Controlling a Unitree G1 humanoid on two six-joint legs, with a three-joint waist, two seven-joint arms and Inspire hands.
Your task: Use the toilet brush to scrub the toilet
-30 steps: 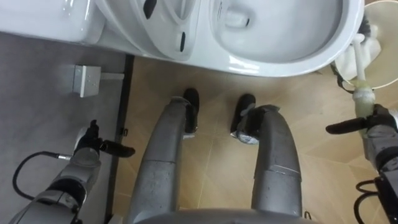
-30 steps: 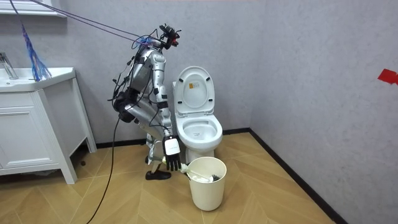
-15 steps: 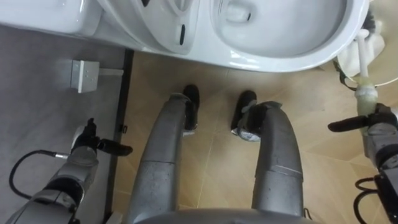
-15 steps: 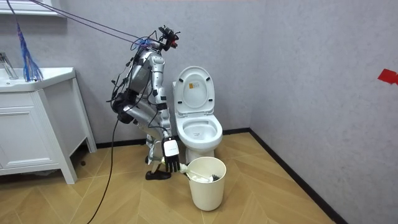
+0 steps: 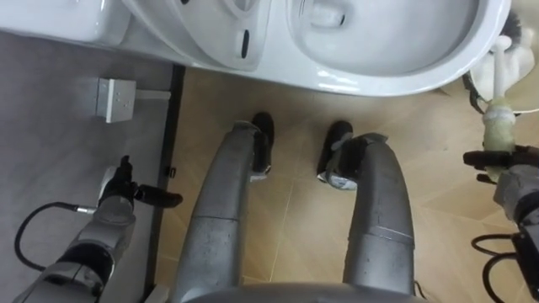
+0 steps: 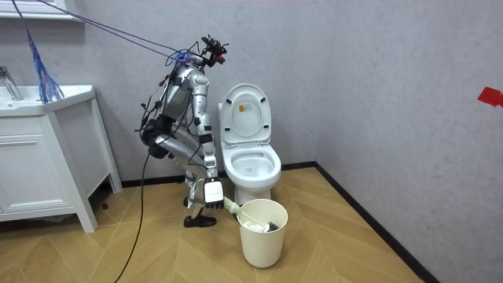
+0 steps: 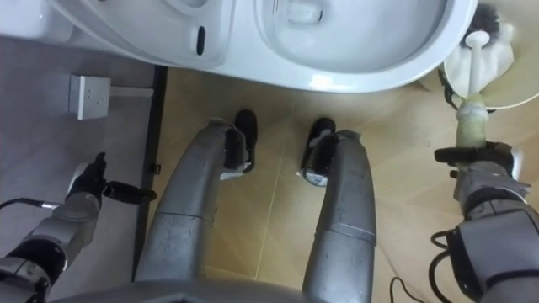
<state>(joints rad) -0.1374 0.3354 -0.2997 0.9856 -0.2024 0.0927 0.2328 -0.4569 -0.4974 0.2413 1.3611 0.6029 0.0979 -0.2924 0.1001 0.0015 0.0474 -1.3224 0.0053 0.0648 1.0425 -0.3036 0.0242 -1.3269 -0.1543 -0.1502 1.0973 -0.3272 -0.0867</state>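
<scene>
I stand bent over the white toilet [image 5: 396, 76]; its lid [image 6: 245, 114] is raised and the bowl lies open at the top of the eye views. The toilet brush [image 7: 472, 114] has a white shaft and a pale handle, and it sticks up out of a white bucket [image 6: 262, 232] on the floor to my right of the bowl. My right hand [image 7: 482, 167] is at the handle's upper end, with its fingers curled round it. Low beside the grey wall, my left hand [image 5: 126, 189] hangs open and holds nothing.
A white socket box [image 5: 114, 99] sits on the grey wall at the left, above a dark skirting strip [image 5: 164, 202]. A white cabinet with a basin [image 6: 39, 157] stands at the room view's left. Wood floor lies beyond the bucket.
My right hand's fingers were stretched out beside the brush handle and have now curled in round it. The eye views have shifted a little.
</scene>
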